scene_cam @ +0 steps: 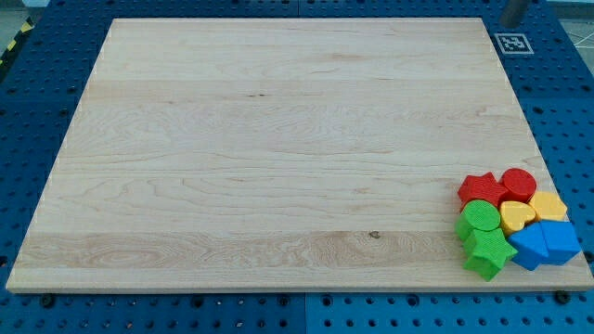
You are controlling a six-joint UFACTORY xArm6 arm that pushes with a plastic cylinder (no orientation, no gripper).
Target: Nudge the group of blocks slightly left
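Several blocks sit packed together at the board's bottom right corner. A red star [481,189] and a red cylinder [518,183] form the top of the group. Below them lie a green cylinder [480,217], a yellow heart [517,215] and a yellow hexagon [548,206]. A green star [489,252] and two blue blocks [529,247] [561,241] form the bottom row, close to the board's edge. A short grey piece, seemingly my rod, enters at the view's top right. Its lower end, my tip [508,21], is far above the group, off the board's top right corner.
The wooden board [278,148] lies on a blue perforated table [19,111]. A black-and-white marker tag [511,42] lies just off the board's top right corner. The blue blocks reach the board's right edge.
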